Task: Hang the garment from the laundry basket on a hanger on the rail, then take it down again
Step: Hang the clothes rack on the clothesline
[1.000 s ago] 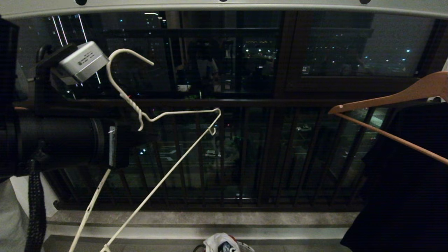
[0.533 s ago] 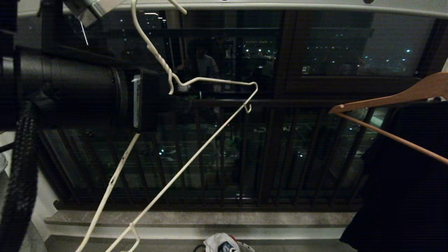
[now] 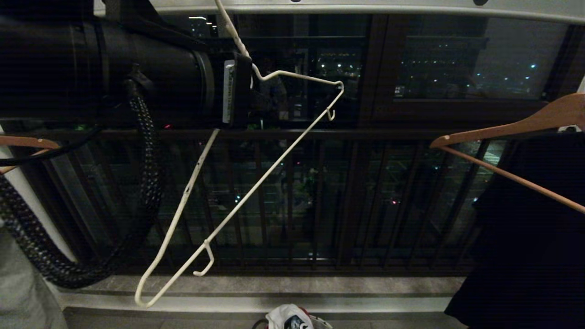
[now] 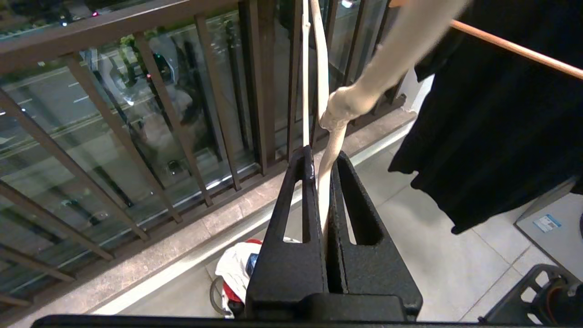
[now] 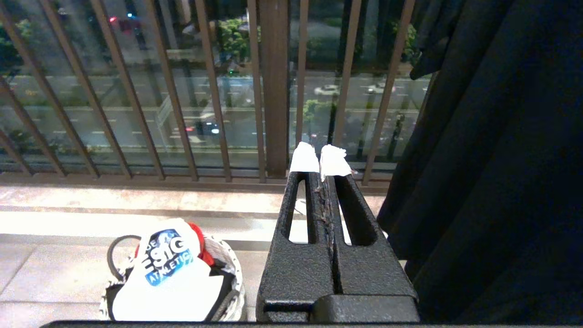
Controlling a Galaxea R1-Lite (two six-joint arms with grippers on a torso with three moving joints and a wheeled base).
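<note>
1. While the head view looks out at the dark balcony railing (image 3: 292,201), the left end effector (image 3: 256,98) is raised near the rail (image 3: 365,7) at the top of frame, clamped on the hanger (image 3: 237,201) just below its twisted neck. The hanger is tilted, one notched end high and the other hanging low towards the floor. Its hook runs up to the rail's edge; whether it has caught there I cannot tell. A brown wooden hanger (image 3: 507,130) with a black garment (image 3: 525,237) hangs to the right, well apart. The garment (image 3: 285,317) is a white lump at the bottom edge, not yet lifted.

2. Seen from the left wrist view, the end effector (image 4: 321,157) has its jaws pressed narrow on the white wire, which passes between them. Thin wire like this looks light and springy, likely to pivot in a pinch, so the hold near the neck seems the steadiest place.

3. Seen from the right wrist view, the right end effector (image 5: 319,164) is closed on nothing, parked low. Below it the T-shirt lies bundled in the laundry basket (image 5: 230,273), blue logo up, beside a red cloth (image 5: 200,248). It looks soft, light and floppy; I would pinch a raised fold near the collar or shoulder, clear of the red cloth.
</note>
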